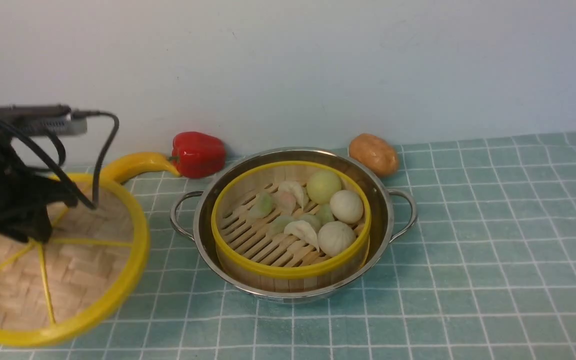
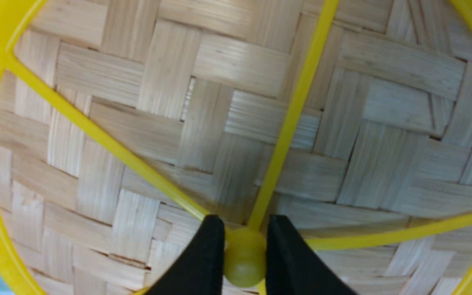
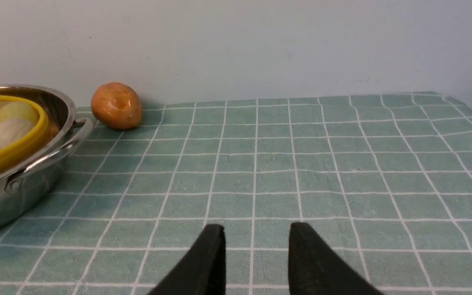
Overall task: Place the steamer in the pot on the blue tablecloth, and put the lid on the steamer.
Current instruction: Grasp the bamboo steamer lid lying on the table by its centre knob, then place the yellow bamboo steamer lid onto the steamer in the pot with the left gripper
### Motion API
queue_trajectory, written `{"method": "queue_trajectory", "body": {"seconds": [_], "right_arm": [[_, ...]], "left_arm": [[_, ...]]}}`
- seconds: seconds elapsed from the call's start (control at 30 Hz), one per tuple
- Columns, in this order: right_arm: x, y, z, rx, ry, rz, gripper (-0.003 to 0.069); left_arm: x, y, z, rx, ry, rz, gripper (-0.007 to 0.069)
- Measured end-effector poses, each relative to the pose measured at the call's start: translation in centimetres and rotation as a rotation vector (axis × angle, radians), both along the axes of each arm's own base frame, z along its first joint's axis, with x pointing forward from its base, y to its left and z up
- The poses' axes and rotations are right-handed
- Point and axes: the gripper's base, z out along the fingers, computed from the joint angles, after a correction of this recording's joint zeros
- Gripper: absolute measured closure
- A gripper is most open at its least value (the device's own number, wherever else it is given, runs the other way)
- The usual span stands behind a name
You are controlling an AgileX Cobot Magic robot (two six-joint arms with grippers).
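- Steamer (image 1: 288, 272) sits inside the pot (image 1: 383, 200), middle of the frame, on the blue tablecloth (image 1: 493, 240), with buns (image 1: 346, 206) and dumplings (image 1: 302, 231) in it.
- At lower left, the lid (image 1: 83, 270) is tilted; it seems clear of the cloth, though that is hard to tell.
- Left gripper (image 2: 245, 227) pinches the lid's yellow knob (image 2: 244, 262).
- Right gripper (image 3: 256, 233) is spread above the cloth, nothing between its fingers.

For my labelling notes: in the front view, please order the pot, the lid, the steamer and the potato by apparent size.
1. pot
2. steamer
3. potato
Unranked: the lid looks about as large as the pot, but it is nearer the camera and cut off.
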Motion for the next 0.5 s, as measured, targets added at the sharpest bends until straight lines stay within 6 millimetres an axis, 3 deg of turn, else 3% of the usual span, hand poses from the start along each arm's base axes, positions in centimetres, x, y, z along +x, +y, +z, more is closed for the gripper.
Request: {"method": "queue_trajectory", "body": {"seconds": [0.03,0.07,0.17,0.23,0.3,0.33,0.5], "right_arm": [[0.0,0.0,0.0,0.0,0.0,0.0,0.0419],[0.0,0.0,0.0,0.0,0.0,0.0,0.0419],[0.0,0.0,0.0,0.0,0.0,0.0,0.0419],[0.0,0.0,0.0,0.0,0.0,0.0,0.0419],[0.0,0.0,0.0,0.0,0.0,0.0,0.0419],[0.0,0.0,0.0,0.0,0.0,0.0,0.0419],[0.0,0.0,0.0,0.0,0.0,0.0,0.0419]], "left_arm": [[0.1,-0.1,0.3,0.002,-0.006,-0.005,0.0505],[0.6,-0.5,2.0,0.013,-0.065,-0.037,0.0505],[1.3,-2.3,4.7,0.022,-0.158,-0.125,0.0505],[1.7,-5.0,6.0,0.011,-0.206,-0.226,0.0505],[1.9,-6.4,6.3,0.005,-0.219,-0.278,0.0505],[2.2,-8.5,6.5,0.006,-0.229,-0.36,0.0505],[3.7,-14.9,4.3,-0.001,-0.196,-0.575,0.0505]]}}
